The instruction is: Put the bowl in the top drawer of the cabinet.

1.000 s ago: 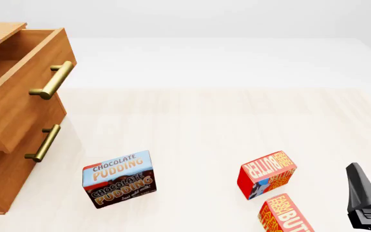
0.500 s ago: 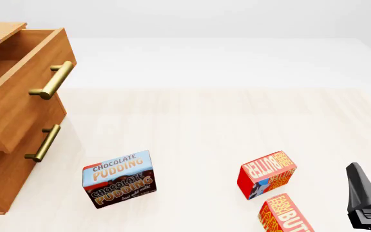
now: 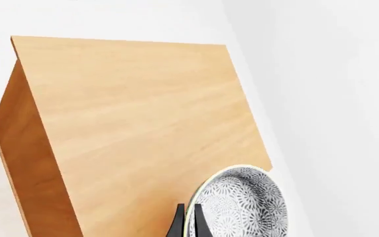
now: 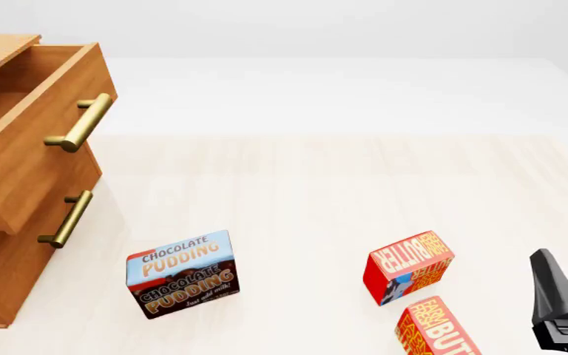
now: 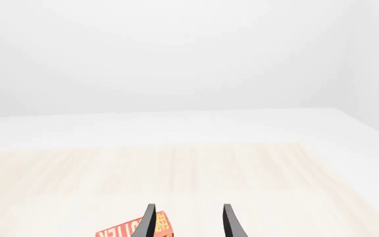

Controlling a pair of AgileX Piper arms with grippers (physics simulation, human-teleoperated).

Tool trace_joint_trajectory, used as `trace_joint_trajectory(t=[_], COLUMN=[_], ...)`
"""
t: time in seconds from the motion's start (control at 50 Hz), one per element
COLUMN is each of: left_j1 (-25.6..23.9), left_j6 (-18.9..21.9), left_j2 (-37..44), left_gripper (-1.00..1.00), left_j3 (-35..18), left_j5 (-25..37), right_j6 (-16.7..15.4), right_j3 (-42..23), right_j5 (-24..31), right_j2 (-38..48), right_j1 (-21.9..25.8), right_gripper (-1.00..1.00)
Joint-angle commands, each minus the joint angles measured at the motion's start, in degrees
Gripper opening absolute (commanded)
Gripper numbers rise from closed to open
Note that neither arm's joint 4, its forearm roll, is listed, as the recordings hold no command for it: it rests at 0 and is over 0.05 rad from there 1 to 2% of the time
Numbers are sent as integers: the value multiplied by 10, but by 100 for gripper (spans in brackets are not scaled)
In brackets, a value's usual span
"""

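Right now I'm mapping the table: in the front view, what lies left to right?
cabinet → pudding box → butter boxes → right gripper

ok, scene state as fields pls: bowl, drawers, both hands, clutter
bowl: pinched at its rim in left hand, over cabinet top; out of front view
top drawer: pulled open
lower drawer: closed
right hand: open, holds nothing, low at table's near right
clutter: pudding box, two butter boxes
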Motion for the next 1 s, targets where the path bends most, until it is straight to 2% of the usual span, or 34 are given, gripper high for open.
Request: trace_joint_trajectory(t=[0.02, 0.52, 0.54, 0.68, 1.0], left_j1=[22, -5, -5, 4, -19], left_j6=[-3, -15, -14, -13, -15], left_j2=[21, 19, 19, 14, -2], left_gripper=[-100, -100, 100, 100, 100], left_j3=[5, 34, 36, 30, 41], left_j5=[-27, -45, -45, -42, -46], right_j6=[0, 0, 0, 0, -2], right_j3=[0, 0, 0, 0, 0], right_j5=[0, -1, -1, -1, -2], right_j2=[0, 0, 0, 0, 0], right_j1=[0, 0, -1, 0, 0], right_gripper=[100, 100, 100, 100, 100])
